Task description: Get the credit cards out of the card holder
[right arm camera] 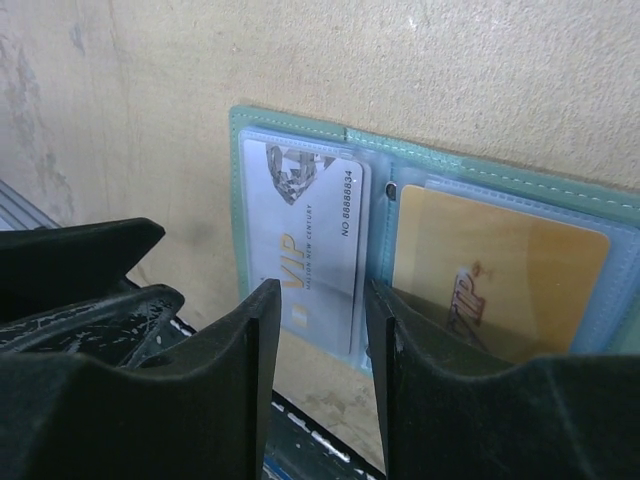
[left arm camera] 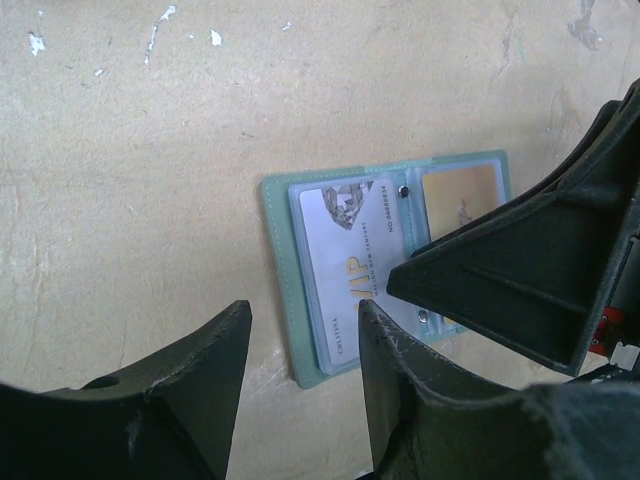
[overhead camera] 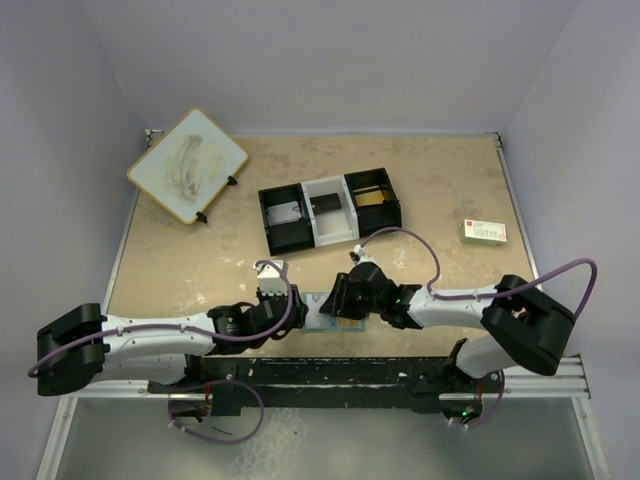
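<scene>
R pincer [right arm camera: 320, 300] over card holder [right arm camera: 238, 200]; cards [right arm camera: 300, 230] prob. pocketed

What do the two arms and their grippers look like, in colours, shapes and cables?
The left arm and right arm have white links between bulky black joints. A purple cable loops along each. The left gripper and right gripper have black, wedge-shaped fingers.
</scene>
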Robot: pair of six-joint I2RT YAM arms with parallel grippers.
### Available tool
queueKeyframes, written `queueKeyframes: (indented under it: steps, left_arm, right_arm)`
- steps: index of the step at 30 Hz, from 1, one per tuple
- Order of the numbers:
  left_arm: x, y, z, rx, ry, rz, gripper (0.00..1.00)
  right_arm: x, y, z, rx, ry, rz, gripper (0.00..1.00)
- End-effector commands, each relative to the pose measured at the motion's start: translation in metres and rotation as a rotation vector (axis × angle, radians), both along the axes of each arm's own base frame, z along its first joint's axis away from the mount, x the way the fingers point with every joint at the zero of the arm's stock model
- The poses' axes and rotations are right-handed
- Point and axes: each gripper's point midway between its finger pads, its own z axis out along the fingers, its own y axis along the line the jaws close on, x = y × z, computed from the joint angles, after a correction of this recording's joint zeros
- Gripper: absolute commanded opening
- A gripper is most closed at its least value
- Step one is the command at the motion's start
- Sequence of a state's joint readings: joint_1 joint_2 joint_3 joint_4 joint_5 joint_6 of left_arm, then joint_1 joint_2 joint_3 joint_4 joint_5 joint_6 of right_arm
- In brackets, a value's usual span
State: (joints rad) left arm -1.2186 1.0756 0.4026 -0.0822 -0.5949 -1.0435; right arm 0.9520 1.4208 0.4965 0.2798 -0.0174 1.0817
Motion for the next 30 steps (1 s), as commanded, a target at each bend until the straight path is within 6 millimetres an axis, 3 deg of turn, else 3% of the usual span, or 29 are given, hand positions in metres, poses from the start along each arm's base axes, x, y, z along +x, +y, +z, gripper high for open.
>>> queueKeyframes:
  steps: [1,12,21,30]
  left_arm:
    - [0.004,-0.025,0.019,-0.052,-0.026,-0.054,0.44]
    - [0.003,-0.051,0.007,-0.030,0.001,-0.117,0.35]
    - [0.002,-0.043,-0.018,0.051,0.043,-0.096,0.22]
    - [-0.003,-0.037,-0.031,0.085,0.073,-0.103,0.17]
  right_arm:
    - [0.000,-0.008,-0.009,0.007,0.004,-0.026,0.43]
    - [0.000,-0.008,-0.010,0.142,0.019,-0.045,0.29]
    - [0.000,-0.009,-0.009,0.198,0.031,-0.044,0.26]
    - [-0.001,-0.005,-0.006,0.229,0.030,-0.028,0.22]
